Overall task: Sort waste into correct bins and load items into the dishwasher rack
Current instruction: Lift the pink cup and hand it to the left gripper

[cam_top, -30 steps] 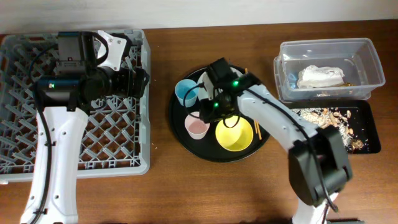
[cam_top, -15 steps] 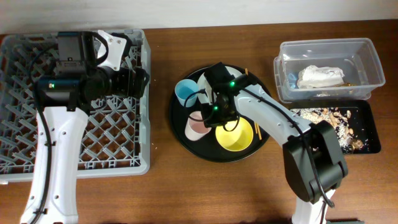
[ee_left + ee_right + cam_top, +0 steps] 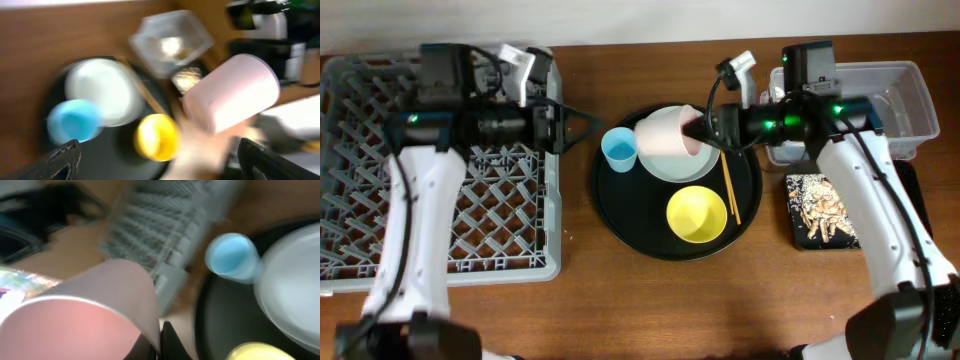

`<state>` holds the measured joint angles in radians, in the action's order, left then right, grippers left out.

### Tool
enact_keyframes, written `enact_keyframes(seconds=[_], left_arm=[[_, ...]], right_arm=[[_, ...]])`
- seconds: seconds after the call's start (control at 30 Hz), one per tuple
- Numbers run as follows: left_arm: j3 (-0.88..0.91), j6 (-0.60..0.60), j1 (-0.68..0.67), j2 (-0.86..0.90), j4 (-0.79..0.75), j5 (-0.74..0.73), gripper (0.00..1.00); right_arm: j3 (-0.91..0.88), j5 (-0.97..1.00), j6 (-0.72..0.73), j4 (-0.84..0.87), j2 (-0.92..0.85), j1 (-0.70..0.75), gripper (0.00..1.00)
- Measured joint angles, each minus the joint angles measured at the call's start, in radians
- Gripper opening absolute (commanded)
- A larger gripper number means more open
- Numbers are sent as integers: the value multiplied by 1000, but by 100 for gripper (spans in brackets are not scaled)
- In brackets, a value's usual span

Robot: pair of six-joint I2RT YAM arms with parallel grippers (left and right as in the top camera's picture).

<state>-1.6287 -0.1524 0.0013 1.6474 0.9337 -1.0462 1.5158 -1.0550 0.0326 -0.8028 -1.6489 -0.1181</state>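
My right gripper (image 3: pixel 696 128) is shut on the rim of the pink cup (image 3: pixel 663 131) and holds it tilted on its side above the pale plate (image 3: pixel 680 165). In the right wrist view a finger (image 3: pixel 167 340) pinches the pink cup's wall (image 3: pixel 85 315). The light-blue cup (image 3: pixel 618 148), yellow bowl (image 3: pixel 696 215) and chopsticks (image 3: pixel 730 190) sit on the round black tray (image 3: pixel 620 215). My left gripper (image 3: pixel 576 124) is open and empty between the dishwasher rack (image 3: pixel 470 205) and the tray; its view shows the pink cup (image 3: pixel 232 90) ahead of its open jaws (image 3: pixel 160 165).
The clear tub (image 3: pixel 905 95) stands at the back right, partly covered by my right arm. The shallow black tray (image 3: pixel 820 210) with brownish scraps lies in front of it. The napkin does not show.
My right gripper has lifted the pink cup off the round tray and its arm has swung out to the right. My left gripper has moved right, towards the tray.
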Motion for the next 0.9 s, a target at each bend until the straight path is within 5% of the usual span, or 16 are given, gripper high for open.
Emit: enact_keyframes(seconds=[0.13,0.27,0.53,0.7,0.9], left_arm=[[0,1,0,113,-18,-292,99],[0,3,-14,196,-6,-421,99],[0,24,-113,210,-3,-499,98],[0,55,-120,210,1,-518,74],[0,53,-120,210,-2,-527,72]], right_arm=[[-21,-136,-14,108,-11,-2,4],[-21,-168,3,185,-11,-12,4],[-21,10,97,264,-11,-134,4],[-22,113,152,333,-11,-164,4],[-22,108,174,356,-21,-163,4]])
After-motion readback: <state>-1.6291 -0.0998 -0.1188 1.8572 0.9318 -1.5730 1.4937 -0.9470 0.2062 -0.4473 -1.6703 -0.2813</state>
